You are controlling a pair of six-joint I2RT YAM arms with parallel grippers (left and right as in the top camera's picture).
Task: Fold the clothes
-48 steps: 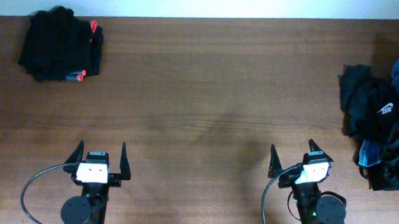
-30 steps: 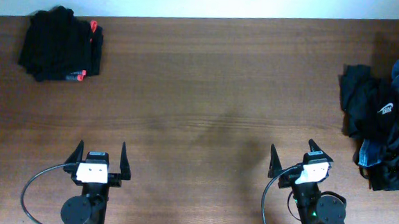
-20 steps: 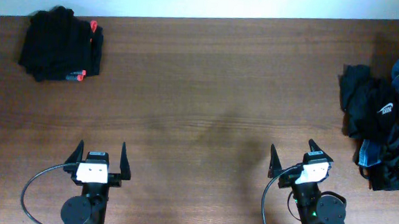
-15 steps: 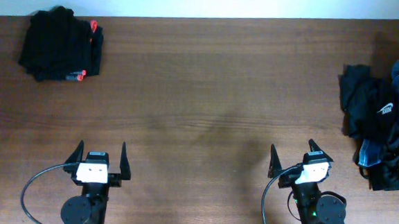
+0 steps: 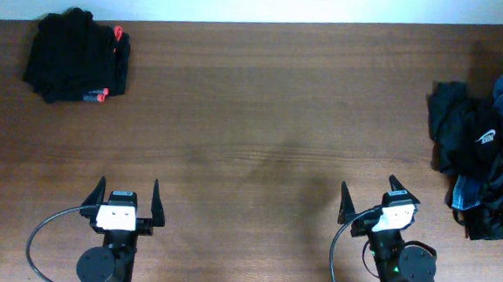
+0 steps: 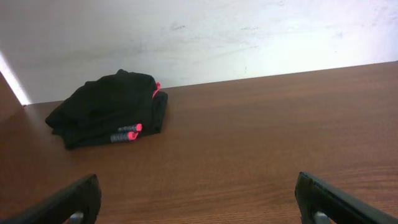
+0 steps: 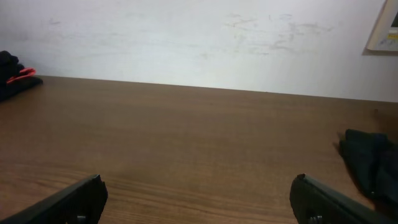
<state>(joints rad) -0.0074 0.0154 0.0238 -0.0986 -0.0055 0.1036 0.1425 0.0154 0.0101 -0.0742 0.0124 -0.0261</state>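
Note:
A loose heap of clothes (image 5: 482, 155), mostly black with some blue denim, lies at the table's right edge; its dark edge shows at the right of the right wrist view (image 7: 372, 163). A folded black bundle with red trim (image 5: 76, 56) sits at the far left corner, also in the left wrist view (image 6: 109, 109). My left gripper (image 5: 126, 200) rests open near the front left, nothing between its fingers (image 6: 71, 199). My right gripper (image 5: 369, 199) rests open near the front right, well left of the heap, fingers (image 7: 323, 199) wide apart and empty.
The brown wooden table (image 5: 262, 115) runs to a pale wall (image 6: 217, 37) at the back. A cable (image 5: 40, 233) loops beside the left arm's base.

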